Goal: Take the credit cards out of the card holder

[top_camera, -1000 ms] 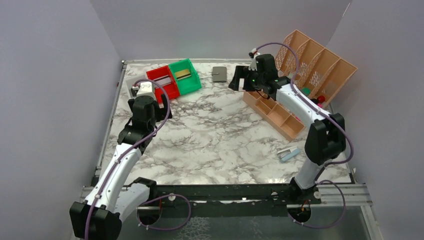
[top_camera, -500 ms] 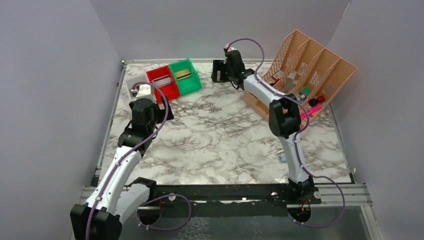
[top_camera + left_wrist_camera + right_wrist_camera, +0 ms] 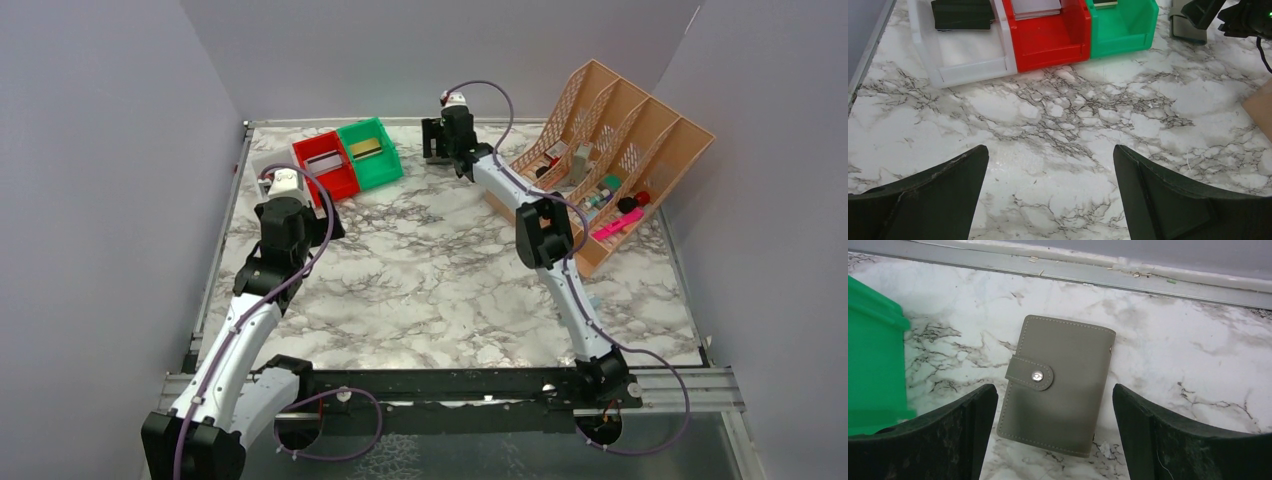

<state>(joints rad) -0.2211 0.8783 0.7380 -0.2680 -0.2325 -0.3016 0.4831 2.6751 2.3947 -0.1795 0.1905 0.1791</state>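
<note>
The card holder (image 3: 1058, 385), a small flat wallet of grey-olive matte leather-like material with stitched edges and rounded corners, lay shut on the white, grey-veined marble counter (image 3: 430, 270). It sat at the far edge, just right of the glossy green plastic bin (image 3: 873, 355) and near the pale metal rail along the back wall. A short strap with a round silver snap closed over its left edge. Its long axis ran near to far, tilted slightly so the far end leaned right. The right arm stretched long and low across the counter to that far spot, and its hand (image 3: 1053, 390) hung above the holder with the two black, rough-surfaced fingers (image 3: 1168, 435) spread wide, one on each side, touching nothing. The left arm stood bent at the left of the counter, its hand (image 3: 1050, 155) also spread apart and holding nothing, aimed at a row of open bins: a white one (image 3: 973, 65) with a black flat rectangular card (image 3: 963, 12) inside, a red one (image 3: 1048, 40), then the green one. A peach lattice plastic file rack (image 3: 630, 130) leaned at the far right.
</note>
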